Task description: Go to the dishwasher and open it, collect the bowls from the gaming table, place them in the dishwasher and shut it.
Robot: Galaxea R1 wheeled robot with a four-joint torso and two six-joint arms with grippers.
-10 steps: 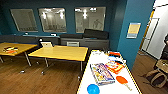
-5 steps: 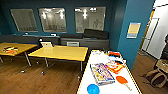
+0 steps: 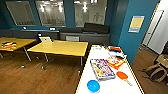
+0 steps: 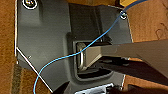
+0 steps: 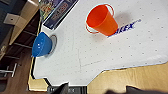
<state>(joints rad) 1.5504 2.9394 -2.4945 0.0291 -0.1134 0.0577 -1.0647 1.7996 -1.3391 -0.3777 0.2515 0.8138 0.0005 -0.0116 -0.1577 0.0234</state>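
Bowls sit on the gaming table (image 3: 110, 85), whose white top carries a yellow rim. The blue bowl (image 5: 41, 45) stands by the table's edge in the right wrist view, close under that wrist; the orange bowl (image 5: 101, 19) stands farther in, well apart from it, on open white surface. In the head view the blue bowl (image 3: 93, 86) lies near the table's near end, with a game box (image 3: 102, 69) and a red paddle (image 3: 123, 76) beyond. Bare wood floor (image 3: 37, 77) opens to the table's left, toward yellow desks (image 3: 60, 47). Whether either gripper is apart or together cannot be told.
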